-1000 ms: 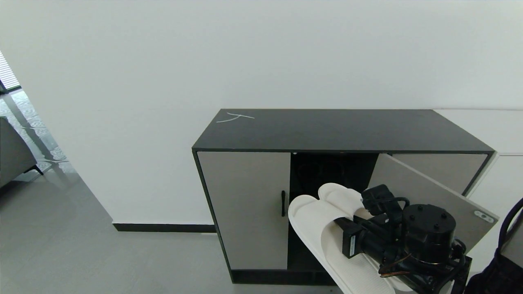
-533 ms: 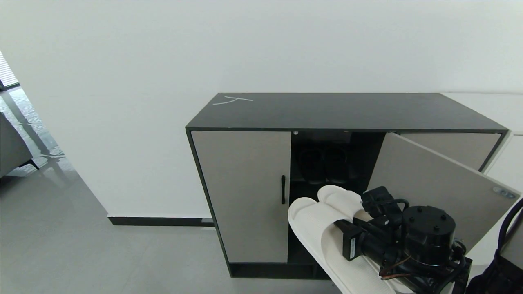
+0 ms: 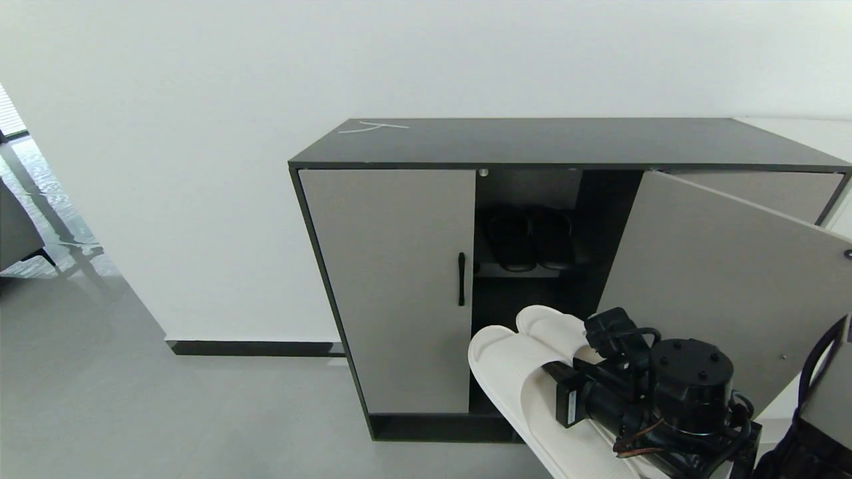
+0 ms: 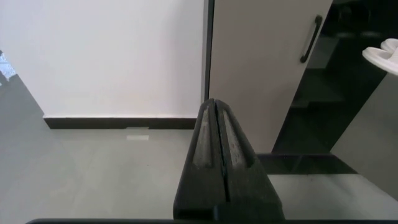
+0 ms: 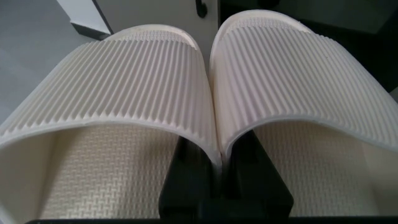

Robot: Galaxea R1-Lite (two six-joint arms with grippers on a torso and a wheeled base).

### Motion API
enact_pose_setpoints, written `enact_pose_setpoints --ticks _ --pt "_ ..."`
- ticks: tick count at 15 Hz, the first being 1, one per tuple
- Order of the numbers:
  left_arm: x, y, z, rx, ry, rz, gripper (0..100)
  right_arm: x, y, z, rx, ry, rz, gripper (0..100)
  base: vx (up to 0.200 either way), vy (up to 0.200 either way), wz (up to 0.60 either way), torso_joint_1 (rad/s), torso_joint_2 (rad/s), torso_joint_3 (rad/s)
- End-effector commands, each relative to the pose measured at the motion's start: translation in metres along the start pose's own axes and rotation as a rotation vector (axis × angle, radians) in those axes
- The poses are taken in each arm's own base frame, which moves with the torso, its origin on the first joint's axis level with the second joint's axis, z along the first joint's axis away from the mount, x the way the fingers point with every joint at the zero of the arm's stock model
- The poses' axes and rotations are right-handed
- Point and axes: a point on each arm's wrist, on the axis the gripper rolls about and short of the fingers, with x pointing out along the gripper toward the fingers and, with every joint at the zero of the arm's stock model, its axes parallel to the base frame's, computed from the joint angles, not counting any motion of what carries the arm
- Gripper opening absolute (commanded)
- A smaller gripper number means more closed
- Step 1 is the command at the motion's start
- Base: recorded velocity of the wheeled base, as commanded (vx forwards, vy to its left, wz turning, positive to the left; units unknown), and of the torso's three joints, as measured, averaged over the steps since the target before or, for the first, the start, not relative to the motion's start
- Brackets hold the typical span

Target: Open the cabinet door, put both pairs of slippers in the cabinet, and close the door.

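Cream ribbed slippers (image 5: 143, 81) sit pinched together in the right pincer (image 5: 217, 177); left pincer (image 4: 216, 134) closed, empty.

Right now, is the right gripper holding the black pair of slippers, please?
No, the right gripper clamps the white slippers; the black slippers lie inside the cabinet.

Likely a home: shoe cabinet (image 3: 386, 286) holding black slippers (image 3: 529, 236), sofa (image 3: 13, 229), glossy floor (image 3: 133, 399).
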Motion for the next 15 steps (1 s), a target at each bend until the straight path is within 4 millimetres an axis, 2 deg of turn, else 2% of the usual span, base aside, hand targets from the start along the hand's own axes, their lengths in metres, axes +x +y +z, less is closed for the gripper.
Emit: enact_pose_setpoints --ticks 1,3,9,12,15 --pt "0.0 0.0 0.0 0.0 0.0 0.001 0 0.001 0.0 -0.001 0.0 0.004 0.0 0 0.0 0.0 0.0 -0.193 0.48 0.29" --pt "0.0 0.0 0.0 0.0 0.002 0.001 0 0.004 0.0 -0.006 -0.002 0.016 -0.001 0 0.0 0.0 0.0 -0.176 0.47 0.295" --pt "0.0 0.0 0.0 0.001 0.002 0.0 0 0.024 -0.007 -0.038 -0.002 0.039 -0.028 0 0.0 0.0 0.0 -0.152 0.46 0.303" --pt "0.0 0.0 0.0 0.001 0.002 0.001 0 0.026 -0.014 -0.038 0.005 0.037 -0.055 0 0.0 0.0 0.0 -0.089 0.33 0.238" --pt "0.0 0.0 0.0 0.0 0.0 0.001 0 0.036 -0.034 -0.04 0.016 0.023 -0.189 0 0.0 0.0 0.0 -0.013 0.06 0.032"
